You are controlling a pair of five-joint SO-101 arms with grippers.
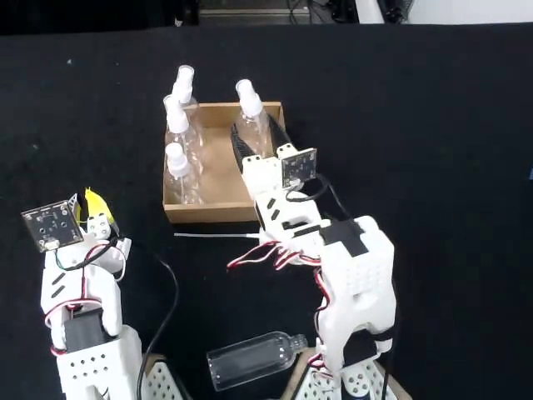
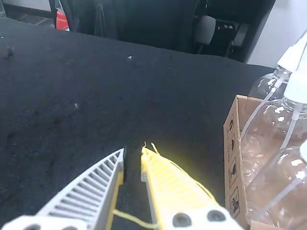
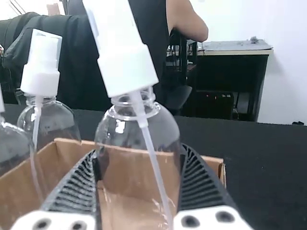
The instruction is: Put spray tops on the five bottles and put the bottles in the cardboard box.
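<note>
High view: cardboard box [image 1: 212, 213] sits on black table [image 1: 433, 125], just ahead of both arms.
R gripper [image 1: 255, 140]: over box's right side, black fingers clamped on held bottle [image 1: 252, 117].
Held bottle: upright, white spray top on, lower part down inside box near right wall.
Right wrist view: held bottle [image 3: 136, 129] sits btwn the two black fingers [image 3: 76, 187]. R gripper [image 3: 139, 155] is snug on the clear body, and the dip tube shows thru the plastic.
Three capped bottles [image 1: 181, 133]: upright in a row along box's left wall, each w/ white spray top.
Loose bottle [image 1: 254, 358]: lying on its side on table by the arm bases, outside box, well apart from it. Neck bare, no top.
Thin white tube [image 1: 215, 237]: flat on table just in front of box; one end runs under R arm.
L gripper [image 1: 90, 210]: left of box, apart from it, above bare table.
Left wrist view: L gripper [image 2: 133, 152] has one grey and one yellow finger w/ only a narrow gap, nothing btwn them. Box side wall and capped bottles lie off to one side.
</note>
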